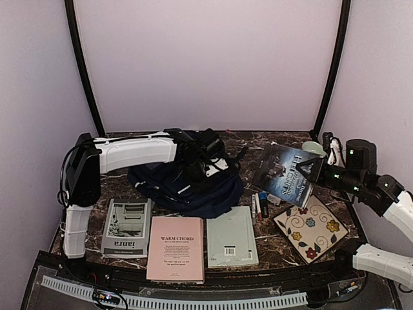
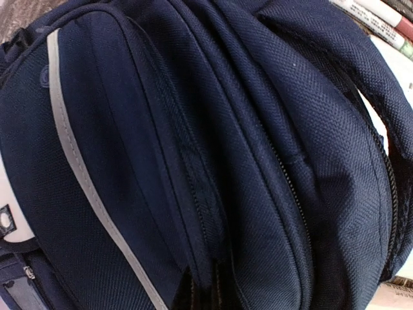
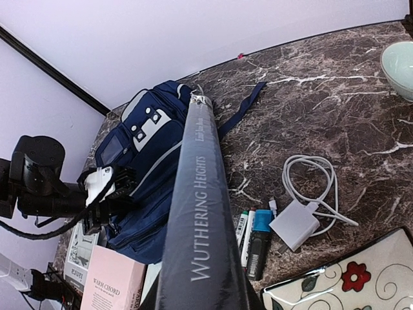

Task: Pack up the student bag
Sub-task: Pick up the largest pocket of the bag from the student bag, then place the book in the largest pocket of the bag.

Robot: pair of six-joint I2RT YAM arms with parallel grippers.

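Over the desk (image 1: 268, 244), the right claw (image 1: 310, 170) is clamping a book (image 1: 281, 166) by its edge; tilting, it could be slipping before reaching the student bag (image 1: 193, 192).

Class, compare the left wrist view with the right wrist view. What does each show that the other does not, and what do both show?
Left wrist only: a zip and a grey stripe, seen close up.
Right wrist only: the Wuthering Heights book, a white charger, a pale bowl and a pink book.
Both: the student bag.
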